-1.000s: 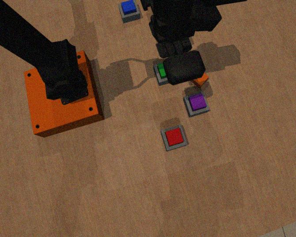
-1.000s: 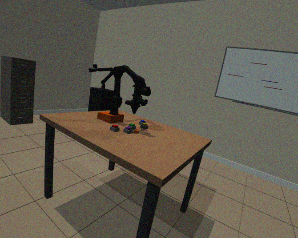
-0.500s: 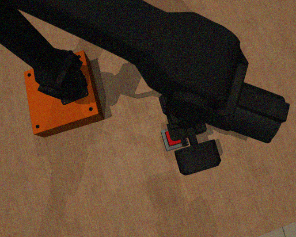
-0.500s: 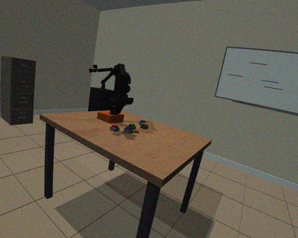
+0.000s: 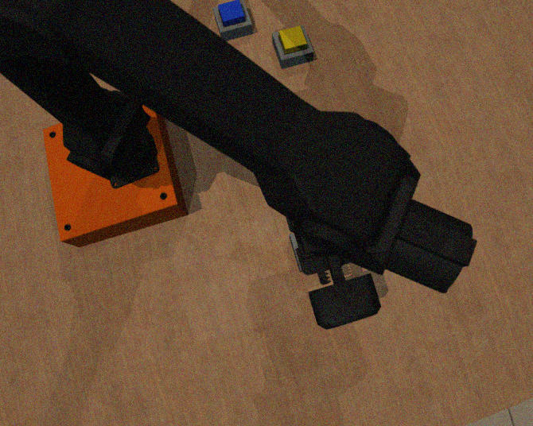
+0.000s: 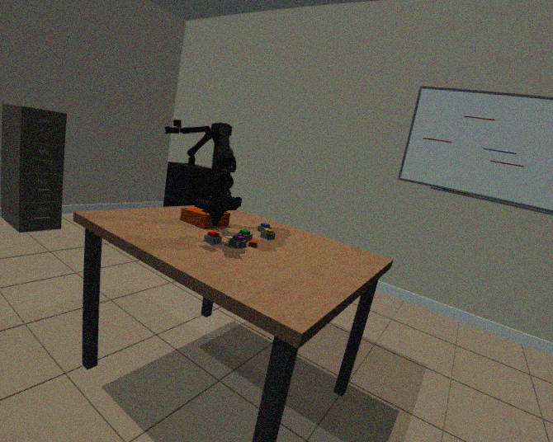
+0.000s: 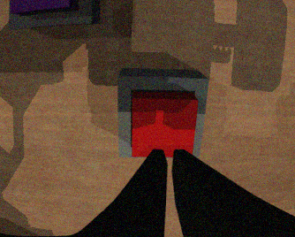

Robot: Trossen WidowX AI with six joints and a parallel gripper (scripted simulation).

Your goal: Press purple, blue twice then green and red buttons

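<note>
The red button (image 6: 213, 234) (image 7: 163, 139) sits in a grey base and stands unpressed. In the top view the arm hides it except for a sliver of base. My gripper (image 6: 215, 223) (image 7: 167, 159) is shut and empty, its tips a little above the red button, over its near edge in the wrist view. The purple button (image 6: 239, 237) (image 7: 40, 5) is at the wrist view's top left. The green button (image 6: 244, 232) is beside the purple one in the exterior view. The blue button (image 5: 231, 12) (image 6: 264, 225) is at the top of the top view.
The yellow button (image 5: 293, 39) (image 6: 268, 230) is beside the blue one. A small orange block (image 6: 252, 243) lies close to the purple button. The orange robot base (image 5: 110, 213) (image 6: 193, 217) stands on the wooden table (image 6: 295, 276). The arm covers the middle of the top view.
</note>
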